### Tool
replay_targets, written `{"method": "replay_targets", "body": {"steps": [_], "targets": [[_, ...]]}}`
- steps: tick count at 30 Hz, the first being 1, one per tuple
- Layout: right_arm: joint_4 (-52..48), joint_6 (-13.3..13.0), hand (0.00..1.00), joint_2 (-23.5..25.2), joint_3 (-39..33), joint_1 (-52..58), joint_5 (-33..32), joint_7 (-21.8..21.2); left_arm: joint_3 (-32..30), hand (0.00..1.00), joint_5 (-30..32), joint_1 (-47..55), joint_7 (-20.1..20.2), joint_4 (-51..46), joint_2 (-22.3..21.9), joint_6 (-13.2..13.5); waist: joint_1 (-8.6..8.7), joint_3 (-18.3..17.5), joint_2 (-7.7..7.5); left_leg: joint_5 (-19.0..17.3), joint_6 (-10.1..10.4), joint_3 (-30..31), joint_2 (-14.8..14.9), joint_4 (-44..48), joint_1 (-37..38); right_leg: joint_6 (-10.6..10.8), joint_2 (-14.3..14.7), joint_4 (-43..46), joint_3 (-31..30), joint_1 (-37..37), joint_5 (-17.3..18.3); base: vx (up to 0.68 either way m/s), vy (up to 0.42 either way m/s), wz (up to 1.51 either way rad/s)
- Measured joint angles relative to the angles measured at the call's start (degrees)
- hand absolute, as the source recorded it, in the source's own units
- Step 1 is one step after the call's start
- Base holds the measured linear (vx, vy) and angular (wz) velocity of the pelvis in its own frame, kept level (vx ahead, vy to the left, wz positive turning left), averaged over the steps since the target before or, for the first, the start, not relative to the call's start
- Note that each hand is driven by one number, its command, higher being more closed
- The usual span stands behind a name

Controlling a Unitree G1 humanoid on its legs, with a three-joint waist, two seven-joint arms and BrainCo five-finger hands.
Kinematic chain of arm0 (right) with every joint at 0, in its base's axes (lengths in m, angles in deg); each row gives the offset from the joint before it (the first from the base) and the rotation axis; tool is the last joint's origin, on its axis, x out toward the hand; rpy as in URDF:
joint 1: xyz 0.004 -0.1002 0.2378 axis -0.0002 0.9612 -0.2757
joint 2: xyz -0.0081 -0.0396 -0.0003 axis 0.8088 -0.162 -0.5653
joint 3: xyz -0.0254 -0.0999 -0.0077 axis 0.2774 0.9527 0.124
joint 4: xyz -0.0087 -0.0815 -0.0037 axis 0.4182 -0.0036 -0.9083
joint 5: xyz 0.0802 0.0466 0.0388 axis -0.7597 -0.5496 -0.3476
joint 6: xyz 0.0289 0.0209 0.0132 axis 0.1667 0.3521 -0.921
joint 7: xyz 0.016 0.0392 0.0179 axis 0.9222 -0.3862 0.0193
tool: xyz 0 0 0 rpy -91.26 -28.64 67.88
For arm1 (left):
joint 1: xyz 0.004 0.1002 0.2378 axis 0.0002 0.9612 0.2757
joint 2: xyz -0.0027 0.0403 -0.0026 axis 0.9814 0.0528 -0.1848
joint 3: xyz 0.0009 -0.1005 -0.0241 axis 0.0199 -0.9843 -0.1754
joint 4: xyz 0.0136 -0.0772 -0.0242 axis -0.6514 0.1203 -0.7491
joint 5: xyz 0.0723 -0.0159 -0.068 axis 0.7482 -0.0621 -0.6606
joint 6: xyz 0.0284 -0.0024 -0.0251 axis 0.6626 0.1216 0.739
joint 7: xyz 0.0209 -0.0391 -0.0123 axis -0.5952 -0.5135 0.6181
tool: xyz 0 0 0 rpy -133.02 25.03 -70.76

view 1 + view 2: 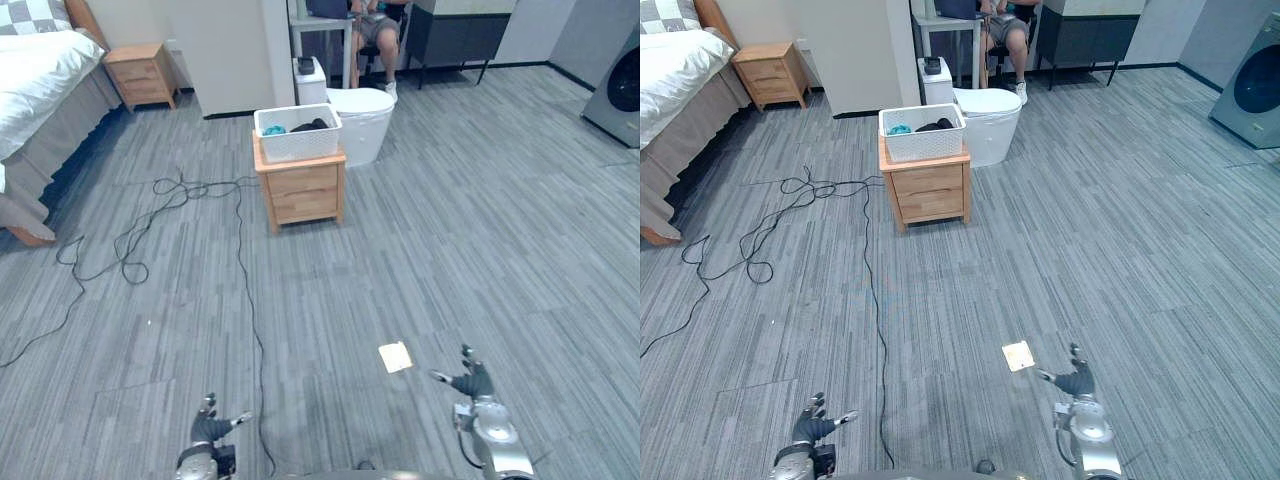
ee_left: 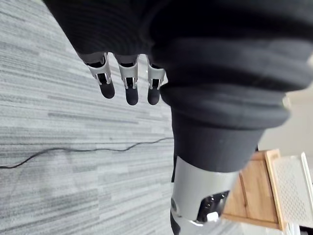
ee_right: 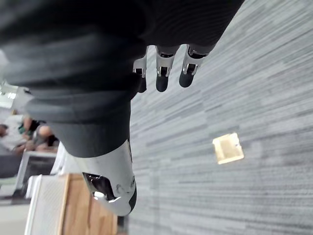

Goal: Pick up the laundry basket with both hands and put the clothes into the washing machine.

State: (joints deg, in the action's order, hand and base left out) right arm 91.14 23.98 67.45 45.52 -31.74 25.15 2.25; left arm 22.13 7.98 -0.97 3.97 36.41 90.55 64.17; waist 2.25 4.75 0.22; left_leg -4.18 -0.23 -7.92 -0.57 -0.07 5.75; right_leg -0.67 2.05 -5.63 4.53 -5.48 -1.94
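1. Left hand [image 1: 208, 432] and right hand [image 1: 473, 384]: low at the near edge, fingers relaxed and straight, thumbs out, each holding nothing.
2. Pale square tag [image 1: 395, 357]: flat on the grey floor, just ahead of the right hand.
3. Wooden nightstand [image 1: 300, 192]: well ahead, mid-floor. The white laundry basket [image 1: 297, 143] sits on its top and covers most of it. Dark and teal clothes [image 1: 308, 126] lie inside.
4. White toilet: just behind the nightstand. Likely risk: a reach carried too far would push the basket back against it.
5. Washing machine [image 1: 617, 90]: far right, well apart from the basket. Likely risk: over that long carry, uneven grips would tilt the basket and spill the clothes.
6. Seated person [image 1: 376, 22]: beyond the toilet, at a table.
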Motion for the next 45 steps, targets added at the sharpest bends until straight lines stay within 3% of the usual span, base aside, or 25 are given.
{"method": "replay_targets", "body": {"steps": [1,5,16,21,24,27,30,32,34,35,36,37,38,39,40,41,42,43,44,45], "targets": [[0.6,0.05,0.0,-0.28,-0.93,0.07,-0.43,0.58,-0.15,0.0,0.01,0.05,0.08,0.29,0.12,-0.16,0.02,-0.03,0.05,0.13,0.04,0.0,0.15,-0.12,0.0,-0.8,0.18,0.01,0.1,-0.14,-0.53,0.06,-0.013,-0.02],[1.63,0.56,0.0,-0.87,-3.21,0.04,-0.65,0.76,-2.22,0.0,0.01,-0.13,0.99,0.3,0.13,-0.38,0.02,-0.12,0.18,0.22,-0.06,0.09,0.4,-0.1,0.02,-0.73,0.47,0.03,0.48,-0.24,-0.48,0.07,-0.006,-0.01],[3.21,1.16,0.0,-0.96,-8.71,0.08,-2.7,0.75,-4.06,0.0,-0.03,0.07,1.04,0.22,-1.15,-0.86,-0.08,0.03,0.76,0.19,0.0,2.06,0.15,-0.14,-0.57,1.29,0.05,0.71,3.07,-0.09,0.97,0.0,0.013,0.11],[3.21,1.19,0.0,0.28,-9.24,-0.38,-2.89,0.77,-4.14,0.0,-0.29,0.1,1.03,-0.97,-1.23,-0.88,-0.26,0.33,0.66,-0.16,-0.32,1.38,0.02,-0.12,-3.33,-0.01,-0.16,2.57,2.76,3.51,2.22,-0.05,0.011,-0.02],[3.18,1.29,0.0,0.96,-9.22,-0.45,-2.89,0.84,-4.14,0.0,-0.74,0.49,0.94,-4.35,-1.29,-0.9,-0.67,0.92,0.42,-1.45,-0.86,1.03,0.16,1.53,-5.24,0.4,-0.19,4.26,2.16,5.67,3.79,-0.01,0.014,-0.12],[1.39,1.77,0.0,1.05,-8.47,-0.64,-2.89,1.2,-4.09,0.0,-1.56,0.54,0.8,-8.96,-1.4,-0.8,-1.65,1.68,0.39,-4.54,-1.32,-0.6,0.39,6.05,-8.8,1.15,-0.87,14.3,0.79,12.32,9.17,0.04,0.019,-0.26],[-0.6,1.78,0.0,1.06,-6.32,-1.0,-2.88,1.87,-3.16,0.0,-2.57,0.82,0.69,-11.0,-1.38,-0.7,-1.32,3.6,0.36,-8.82,-2.59,-0.94,-0.51,9.73,-9.16,3.69,-3.19,28.41,1.74,17.27,14.27,0.1,0.065,-0.13],[-1.27,1.85,0.0,1.77,-4.51,-0.94,-2.87,1.84,-0.69,0.0,-3.14,-0.54,-0.15,-11.1,-0.7,-0.66,-0.42,6.07,0.26,-11.13,-4.18,0.57,-0.92,10.96,-5.64,4.48,-6.19,48.53,4.88,25.8,15.66,0.21,0.074,0.18],[-1.52,1.89,0.0,2.14,-3.91,-0.9,-2.85,1.84,0.79,0.0,-3.34,-1.21,-0.34,-10.92,-0.22,-0.68,0.02,6.56,0.39,-12.54,-4.15,1.61,-0.96,10.86,-3.59,3.4,-6.77,48.92,5.62,29.16,17.82,0.4,0.051,0.27],[-2.21,1.88,0.0,1.91,-3.81,-0.97,-2.86,1.85,1.55,0.0,-3.49,-2.27,-0.33,-10.89,-0.31,-0.69,0.35,7.33,0.25,-12.95,-4.27,2.49,-0.39,10.23,-1.23,3.18,-6.59,45.06,7.07,30.72,17.62,0.55,0.009,0.51],[-3.06,1.86,0.0,1.03,-2.89,-0.98,-2.86,1.87,2.45,0.0,-3.52,-4.05,-0.36,-10.86,-0.31,-0.67,0.99,8.99,1.68,-13.22,-4.29,4.5,1.02,9.19,1.06,3.06,-5.92,38.09,8.36,31.76,16.51,0.5,-0.022,0.68],[-3.54,1.81,0.0,0.54,-2.33,-1.01,-2.86,1.84,2.81,0.0,-3.5,-4.91,-0.37,-10.86,-0.33,-0.66,1.59,9.52,1.94,-13.2,-4.26,5.71,1.79,8.47,2.08,2.84,-5.49,34.13,9.08,32.31,14.85,0.53,-0.058,0.89],[-4.66,1.75,0.0,0.24,-1.73,-0.98,-2.85,1.81,3.01,0.0,-3.46,-6.42,-0.37,-10.81,-0.27,-0.55,2.47,10.37,1.81,-13.11,-3.7,6.98,2.63,7.69,3.78,3.14,-4.6,25.18,9.39,33.34,9.37,0.57,-0.084,0.82],[-5.91,1.64,0.0,0.25,-0.94,-0.15,-2.72,1.76,2.98,0.0,-3.33,-6.72,-0.41,-10.82,-0.12,-0.21,2.73,10.31,0.56,-13.59,-1.02,7.3,2.48,7.63,5.6,3.05,-4.63,17.09,8.61,33.77,3.74,0.6,-0.103,0.72],[-6.39,1.61,0.0,0.23,-0.48,0.25,-2.67,1.73,2.94,0.0,-3.26,-6.69,-0.41,-10.81,-0.05,0.01,3.04,10.27,0.03,-14.49,0.53,7.6,2.51,7.64,7.12,2.53,-4.42,14.96,8.05,33.77,1.1,0.63,-0.143,0.48],[-7.19,1.62,0.0,0.14,-0.25,0.39,-2.62,1.66,2.93,0.0,-2.99,-6.29,-0.27,-9.91,-0.52,0.1,3.41,10.24,0.45,-15.61,2.41,7.82,3.57,8.23,9.33,-3.64,-4.1,18.55,6.93,34.21,-8.24,0.64,-0.175,0.13],[-7.27,1.64,0.0,-0.03,-0.22,-0.32,-2.59,1.58,2.86,0.0,-2.93,-6.64,-0.25,-9.13,-1.13,0.08,3.19,9.99,1.81,-15.27,3.01,7.59,4.83,9.54,8.79,-4.64,-3.19,22.42,7.63,35.78,-5.01,0.76,-0.237,0.07],[-8.14,1.55,0.0,0.66,0.19,-0.78,-2.46,1.05,2.88,0.0,-2.77,-6.85,-0.15,-8.73,-1.13,0.11,3.28,9.93,2.1,-12.3,8.03,7.05,5.39,14.28,7.11,-5.73,-3.04,28.04,8.16,36.83,-0.45,0.8,-0.288,-0.07],[-8.24,1.59,0.0,0.9,1.01,-0.62,-1.7,0.39,2.63,0.0,-2.66,-6.32,-0.14,-8.43,-1.69,0.09,3.14,10.07,2.18,-7.34,11.3,6.15,6.1,23.32,4.7,-6.46,-2.18,30.63,8.01,34.8,3.73,0.69,-0.264,0.0],[-8.24,1.65,0.0,0.88,1.74,-0.53,-1.36,0.25,2.14,0.0,-2.59,-5.85,-0.14,-8.24,-2.35,0.07,3.09,10.29,2.5,-3.27,12.17,5.57,6.88,30.58,2.43,-6.7,-1.86,30.16,7.85,32.31,5.06,0.72,-0.239,-0.15]]}}
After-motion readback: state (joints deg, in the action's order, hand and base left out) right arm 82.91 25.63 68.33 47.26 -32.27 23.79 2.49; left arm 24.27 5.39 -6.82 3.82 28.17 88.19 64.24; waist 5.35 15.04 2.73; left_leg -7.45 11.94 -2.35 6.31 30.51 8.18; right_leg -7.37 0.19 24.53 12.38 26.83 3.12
